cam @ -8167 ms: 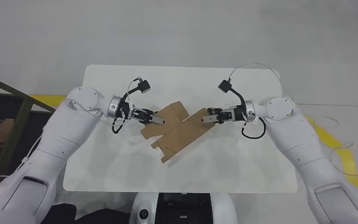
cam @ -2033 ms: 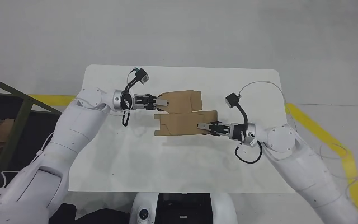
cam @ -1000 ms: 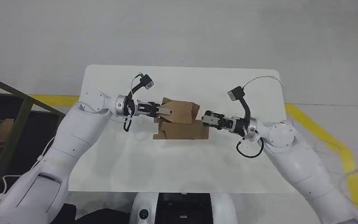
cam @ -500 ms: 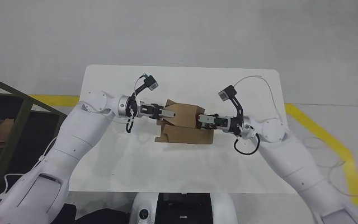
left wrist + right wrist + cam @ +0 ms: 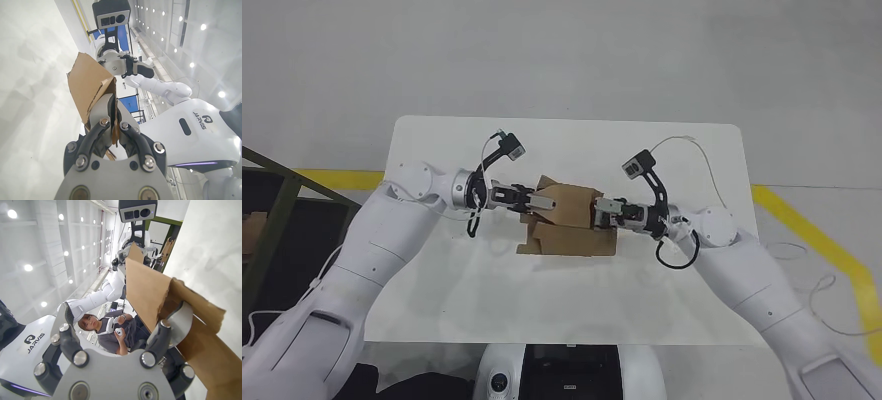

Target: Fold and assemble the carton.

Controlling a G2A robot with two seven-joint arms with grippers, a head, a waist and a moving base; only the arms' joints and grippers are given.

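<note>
A brown cardboard carton (image 5: 567, 222) stands partly opened in the middle of the white table, with a flap raised at its far left corner. My left gripper (image 5: 542, 201) is shut on the edge of that flap; in the left wrist view the cardboard (image 5: 88, 91) is pinched between the fingertips of that gripper (image 5: 113, 106). At the carton's right end my right gripper (image 5: 600, 212) stands open. In the right wrist view one of its fingers (image 5: 179, 319) presses against a carton (image 5: 147, 294) panel while the other finger (image 5: 65, 315) stands free of it.
The white table (image 5: 442, 290) has bare surface all around the carton. A dark green frame (image 5: 272, 200) stands beyond its left edge, and a yellow floor line (image 5: 802, 230) runs past its right edge.
The carton went from lying flat to standing up as a partly opened box. Both grippers drew closer together, and the right one slid left against the carton's end in the last half second.
</note>
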